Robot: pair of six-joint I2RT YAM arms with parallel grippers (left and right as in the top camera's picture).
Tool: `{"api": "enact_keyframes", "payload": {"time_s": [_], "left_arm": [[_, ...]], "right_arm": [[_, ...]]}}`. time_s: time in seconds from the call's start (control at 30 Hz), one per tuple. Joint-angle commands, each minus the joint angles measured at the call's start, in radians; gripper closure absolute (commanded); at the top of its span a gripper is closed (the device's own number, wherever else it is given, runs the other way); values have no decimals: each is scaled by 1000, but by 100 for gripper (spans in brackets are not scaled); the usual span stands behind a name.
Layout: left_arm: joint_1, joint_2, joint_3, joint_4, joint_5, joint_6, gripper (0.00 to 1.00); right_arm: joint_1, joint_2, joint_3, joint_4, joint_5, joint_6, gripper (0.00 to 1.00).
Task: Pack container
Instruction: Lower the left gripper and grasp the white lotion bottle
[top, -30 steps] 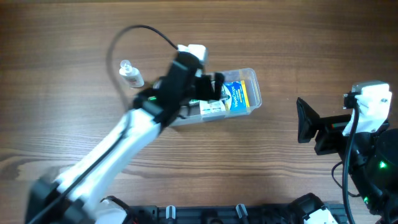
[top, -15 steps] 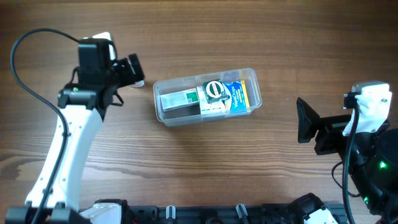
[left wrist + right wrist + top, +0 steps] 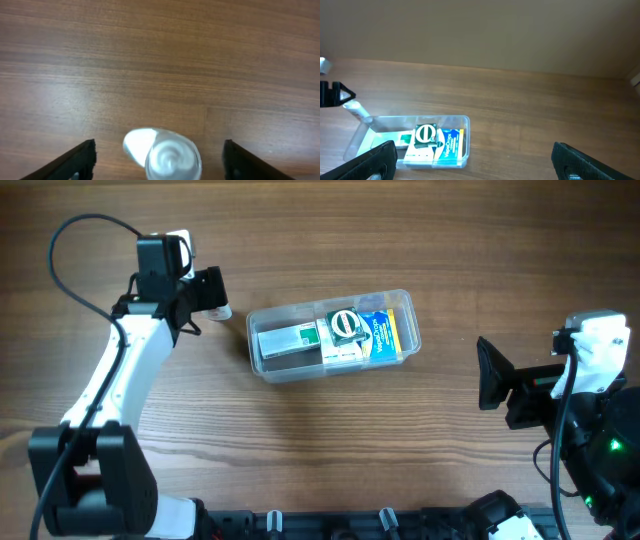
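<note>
Now the left gripper (image 3: 207, 290), jaws wide, straddles the small clear bottle (image 3: 167, 159) without gripping it, having swung off the container (image 3: 251, 345) within 1 second. The container lies near the bottle, already holding boxes (image 3: 290, 342). Judged remaining: 1 item, the bottle.

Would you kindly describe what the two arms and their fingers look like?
The left arm has white links, black joints and a looping black cable. The right arm is mostly black, with a white wrist block and a green light. Both have black fingers.
</note>
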Motion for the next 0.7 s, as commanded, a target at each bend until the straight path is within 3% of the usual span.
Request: {"api": "enact_keyframes", "payload": {"time_s": [0.0, 0.33, 0.67], "left_arm": [[2, 17, 5, 13, 16, 23, 27], [2, 19, 5, -6, 16, 60, 53], [2, 19, 5, -6, 20, 173, 55]], "right_arm": [[-4, 6, 0, 2, -12, -20, 0], [-4, 6, 0, 2, -12, -20, 0], [-4, 6, 0, 2, -12, -20, 0]]}}
